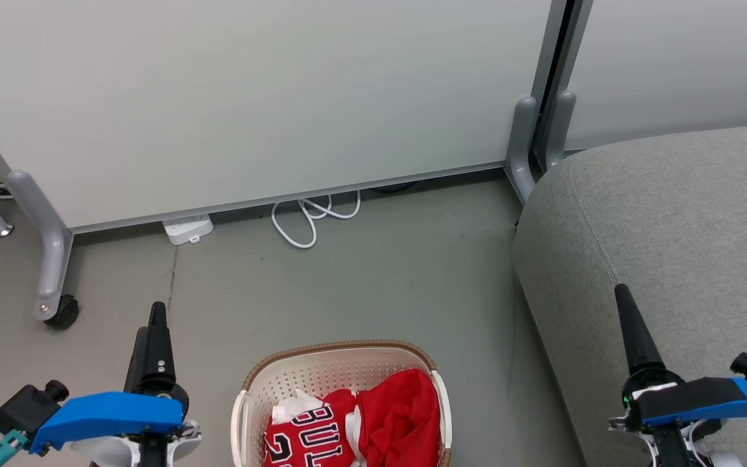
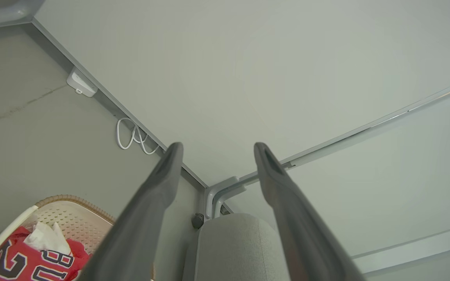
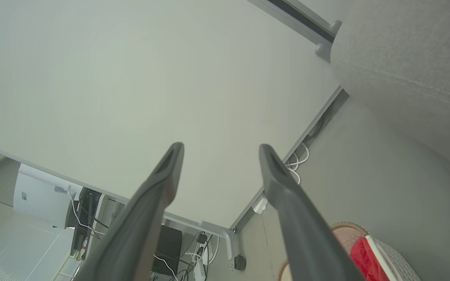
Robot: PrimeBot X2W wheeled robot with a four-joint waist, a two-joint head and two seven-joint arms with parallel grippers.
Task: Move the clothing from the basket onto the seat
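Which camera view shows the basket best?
The head view: the basket sits low centre, with its brown rim, perforated walls and red clothing inside visible. The left wrist view catches one corner; the right wrist view, a sliver at its edge.

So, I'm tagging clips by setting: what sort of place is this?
Likely an office or lab corner staged as a home: rolling partition panels, a grey sofa seat, a laundry basket of clothing.

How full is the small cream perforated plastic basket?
Not empty: crumpled red sports garments with white trim lie inside the basket; its far perforated wall shows bare.
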